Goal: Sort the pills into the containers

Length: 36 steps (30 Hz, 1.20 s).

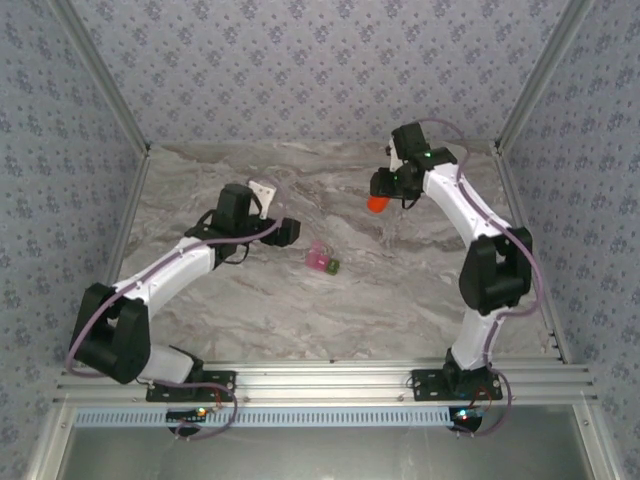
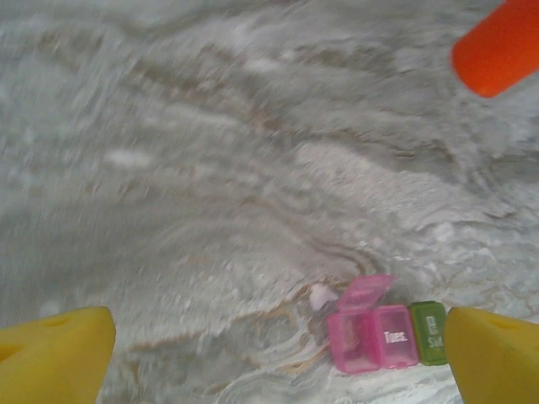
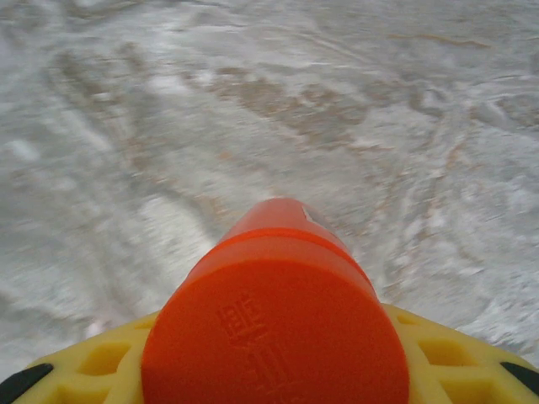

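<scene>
A: Where are the containers [image 1: 323,261]?

B: Just below the middle of the overhead view, on the marbled table [image 1: 250,320]. In the left wrist view the containers [image 2: 383,337] sit low and right of centre: a pink part joined to a green compartment [image 2: 429,332] on its right.

A: Lids?

B: The leftmost pink lid [image 2: 366,290] stands raised. The cell next to it, marked "Tues.", is closed, and so is the green one. A small pale thing [image 2: 320,296] lies just left of the raised lid, too blurred to name.

A: The nearest gripper?

B: The left gripper [image 1: 287,232], left of the containers and slightly higher in the overhead frame, near but apart. Its yellow fingers [image 2: 59,353] sit in the bottom corners of its wrist view, spread wide and holding nothing.

A: And the right gripper [image 1: 383,190]?

B: Upper right of centre overhead, well apart from the containers. Its fingers [image 3: 438,358] are clamped on an orange bottle [image 3: 278,328], whose round end takes up the lower middle of the right wrist view. The orange bottle [image 2: 497,46] also shows in the top right corner of the left wrist view.
</scene>
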{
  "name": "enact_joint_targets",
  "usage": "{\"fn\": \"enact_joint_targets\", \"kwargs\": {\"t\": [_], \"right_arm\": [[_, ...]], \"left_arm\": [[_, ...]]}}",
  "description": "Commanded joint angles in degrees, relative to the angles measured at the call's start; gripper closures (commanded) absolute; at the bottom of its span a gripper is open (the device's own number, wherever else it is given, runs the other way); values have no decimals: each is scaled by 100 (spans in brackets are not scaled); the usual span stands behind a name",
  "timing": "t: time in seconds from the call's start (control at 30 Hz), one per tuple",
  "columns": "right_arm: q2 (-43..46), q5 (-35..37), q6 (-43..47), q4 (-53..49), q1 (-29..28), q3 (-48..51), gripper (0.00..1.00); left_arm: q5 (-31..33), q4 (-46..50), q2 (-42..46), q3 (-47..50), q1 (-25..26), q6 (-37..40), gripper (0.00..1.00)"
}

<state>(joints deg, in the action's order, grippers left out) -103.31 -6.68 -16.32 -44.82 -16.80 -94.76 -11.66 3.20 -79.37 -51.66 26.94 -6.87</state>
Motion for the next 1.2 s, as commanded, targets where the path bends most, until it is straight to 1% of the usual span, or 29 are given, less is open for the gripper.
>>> {"fn": "enact_joint_targets", "kwargs": {"t": [0.0,0.07,0.2,0.3,0.5,0.63,0.83,0.97,1.17], "right_arm": [[677,-744,-375,-88,-106,232,67],[978,-1077,-431,-155,-209,315,67],[1416,-1398,-502,-348,-442,357,67],[1666,-1501,-537,-426,-642,404,67],[1871,-1863,-600,-415,-874,405,67],[1874,-2207,-623,-382,-893,456,67],[1850,-2665,-717,-176,-919,590,66],[1823,-2681,-717,-160,-1008,590,67],[1837,-2669,-699,-153,-1114,624,67]], "left_arm": [[-449,-1616,315,469,286,1181,0],[-719,-2046,352,615,406,1404,1],[-1219,-2572,257,712,515,1493,1],[-1190,-2863,214,781,666,1660,0],[-1504,-2842,150,552,889,1788,1],[-1766,-2762,149,409,972,1788,1],[-1880,-2838,84,254,1016,1690,1],[-2069,-2720,-26,89,1016,1635,3],[-2131,-2732,-206,36,1017,1604,3]]}}
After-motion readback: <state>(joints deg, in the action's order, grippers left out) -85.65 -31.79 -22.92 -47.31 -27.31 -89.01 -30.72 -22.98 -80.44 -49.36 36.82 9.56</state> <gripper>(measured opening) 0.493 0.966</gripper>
